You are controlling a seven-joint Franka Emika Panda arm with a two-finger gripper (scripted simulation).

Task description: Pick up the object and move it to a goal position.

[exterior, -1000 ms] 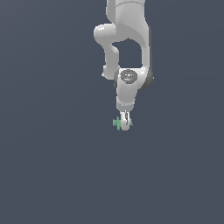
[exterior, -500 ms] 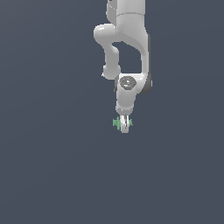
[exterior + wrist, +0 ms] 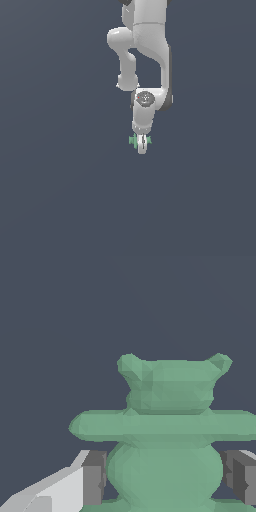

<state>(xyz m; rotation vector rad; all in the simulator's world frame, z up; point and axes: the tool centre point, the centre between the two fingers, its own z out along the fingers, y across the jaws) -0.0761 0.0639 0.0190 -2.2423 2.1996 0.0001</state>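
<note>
**Green figure between my pads, goal not in sight**

Plain slate-grey ground (image 3: 60,200) fills both views, with no marker, no target and no other thing on it; my arm (image 3: 145,45) comes down from the upper edge of the exterior view, and my gripper (image 3: 142,145) points straight down near the middle of it; the object (image 3: 167,431), a mint-green faceted figure with two ear-like points, outstretched arms and a round belly, sits between my fingers (image 3: 92,476); in the wrist view the dark pads stand on either side of its belly, the one touching or all but touching, the other with a thin strip of ground showing beside it, so I judge I am pinching it, though not with certainty; in the exterior view only green slivers (image 3: 133,140) poke out at each side of the white fingertips; whether it is off the ground I cannot tell, since no shadow or gap shows; grasp looks made, I think; the carry to the goal is left, and where that goal lies the pictures do not say.
</note>
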